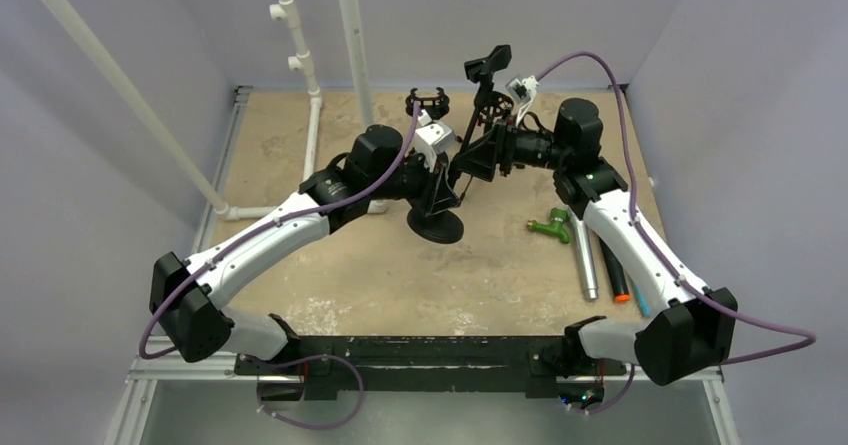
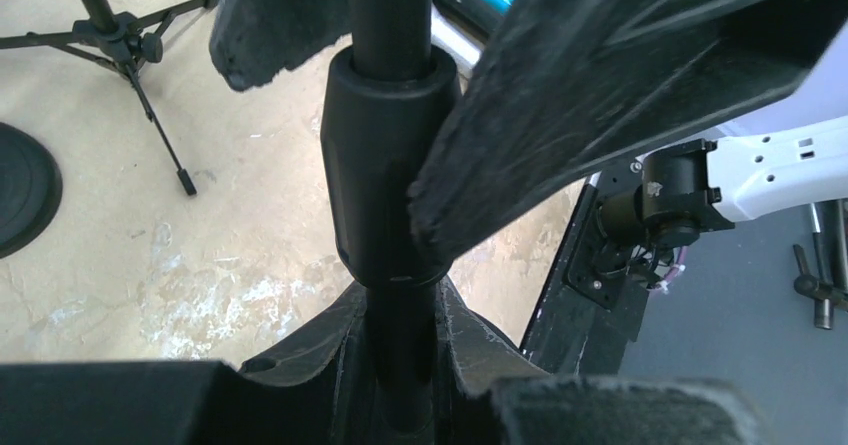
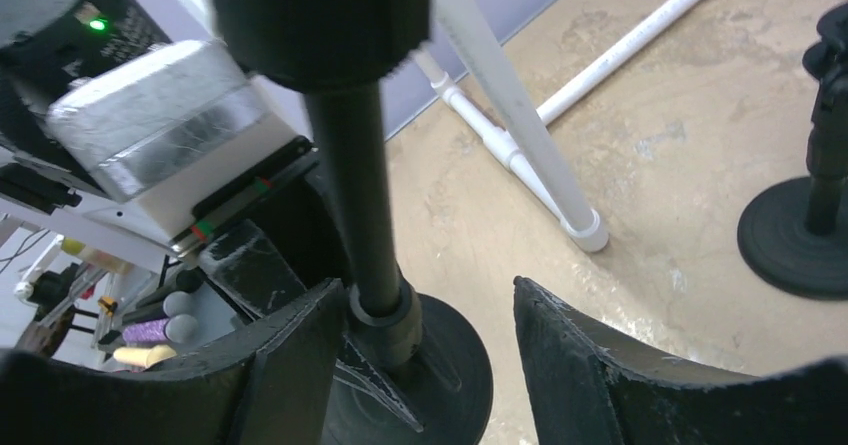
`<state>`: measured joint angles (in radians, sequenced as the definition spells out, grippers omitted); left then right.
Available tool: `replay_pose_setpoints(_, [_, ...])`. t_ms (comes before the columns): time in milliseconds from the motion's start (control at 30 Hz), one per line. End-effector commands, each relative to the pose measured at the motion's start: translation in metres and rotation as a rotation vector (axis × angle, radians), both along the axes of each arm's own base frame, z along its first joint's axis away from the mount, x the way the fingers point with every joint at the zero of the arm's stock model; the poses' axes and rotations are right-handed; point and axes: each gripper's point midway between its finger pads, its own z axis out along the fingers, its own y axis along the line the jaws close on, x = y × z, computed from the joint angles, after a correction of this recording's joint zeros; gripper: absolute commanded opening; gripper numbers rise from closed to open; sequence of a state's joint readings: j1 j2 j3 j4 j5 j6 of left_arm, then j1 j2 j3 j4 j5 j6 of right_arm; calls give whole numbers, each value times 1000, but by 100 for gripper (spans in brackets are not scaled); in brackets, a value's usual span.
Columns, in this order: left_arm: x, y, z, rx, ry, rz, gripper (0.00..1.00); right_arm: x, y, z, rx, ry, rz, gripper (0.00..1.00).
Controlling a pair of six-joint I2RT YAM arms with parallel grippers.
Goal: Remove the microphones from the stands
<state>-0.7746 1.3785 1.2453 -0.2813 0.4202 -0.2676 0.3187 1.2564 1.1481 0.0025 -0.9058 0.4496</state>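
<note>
Reaching inward, left claw (image 1: 441, 178) clamps the stand (image 1: 436, 227).

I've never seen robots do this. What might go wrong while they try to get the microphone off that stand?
1. The stand appears to lean, with only the left gripper clamped on its pole; a hard tug might tip its round base.
2. The right gripper is open around the pole high up, just below the stand's black head; closing there would probably grab the wrong part.
3. The right arm's purple cable arcs close to that head and may snag.
</note>
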Motion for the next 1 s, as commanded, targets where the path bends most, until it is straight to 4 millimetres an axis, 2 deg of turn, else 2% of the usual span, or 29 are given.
replay_pose_setpoints(0, [14, -6, 41, -51, -128, 32, 0, 7, 1, 1, 28, -8, -32, 60])
replay_pose_setpoints(133, [16, -7, 40, -38, -137, 40, 0, 7, 5, -6, 33, 10, -19, 53])
replay_pose_setpoints(233, [17, -7, 39, -35, -142, 37, 0, 4, 8, -10, 45, 19, -5, 44])
replay_pose_setpoints(367, [12, -9, 40, -52, -147, 9, 0, 1, 9, -9, 57, 1, 13, 12])
replay_pose_setpoints(433, [6, -12, 44, -75, -151, -25, 0, -2, 9, -7, 56, -23, 27, 1])
replay_pose_setpoints(567, [-19, -16, 61, -185, -177, -196, 0, -12, 5, 5, 56, -124, 72, 0])
replay_pose_setpoints(633, [-42, -15, 72, -277, -166, -341, 0, -20, 1, 14, 63, -181, 110, 0])
replay_pose_setpoints(667, [-54, -12, 80, -328, -169, -413, 0, -24, -1, 18, 67, -210, 134, 0])
replay_pose_setpoints(800, [-100, 4, 89, -431, -153, -671, 0, -56, -3, 32, 83, -314, 327, 0])
replay_pose_setpoints(900, [-117, 13, 90, -435, -139, -778, 0, -72, -4, 34, 70, -334, 451, 0])
replay_pose_setpoints(933, [-120, 15, 91, -434, -143, -788, 0, -73, -4, 33, 61, -324, 464, 2])
replay_pose_setpoints(967, [-120, 15, 90, -432, -147, -787, 0, -72, -5, 32, 51, -319, 463, 17])
